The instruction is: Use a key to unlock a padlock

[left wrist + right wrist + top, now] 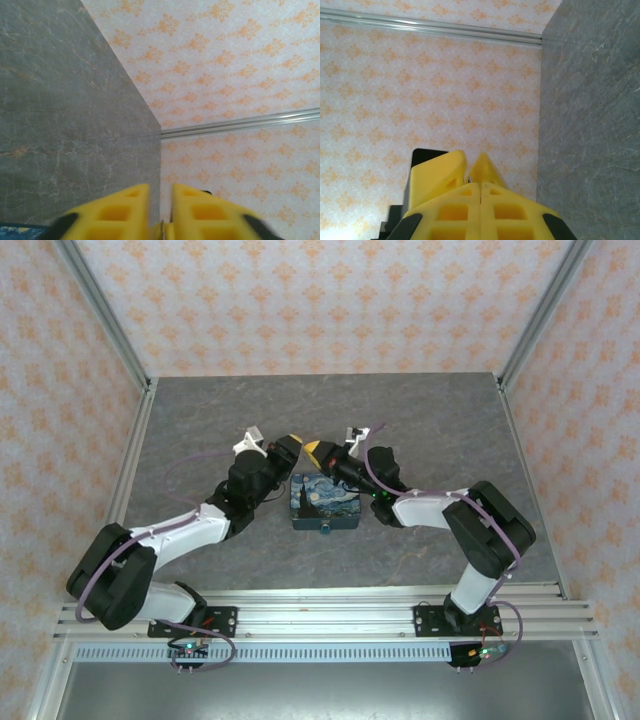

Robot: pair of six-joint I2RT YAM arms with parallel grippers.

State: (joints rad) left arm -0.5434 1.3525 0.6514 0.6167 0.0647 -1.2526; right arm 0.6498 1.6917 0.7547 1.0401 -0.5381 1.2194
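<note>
The key cannot be picked out with certainty. A small blue nub (326, 532) at the near edge of the box (323, 501) is too tiny to identify. A pale sliver low between the left pincer's (161, 190) fingers is cut off by the frame. One box lies flat, painted face up. Two pincers hover just beyond its far edge, tips nearly meeting. The left pincer (292, 444) has its fingers slightly parted. The right pincer (313, 448) has its fingers pressed together (472, 161), with nothing recognisable between them.

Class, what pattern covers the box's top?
The box bears a swirling blue-and-yellow starry-night print, clearest in the top external view.
</note>
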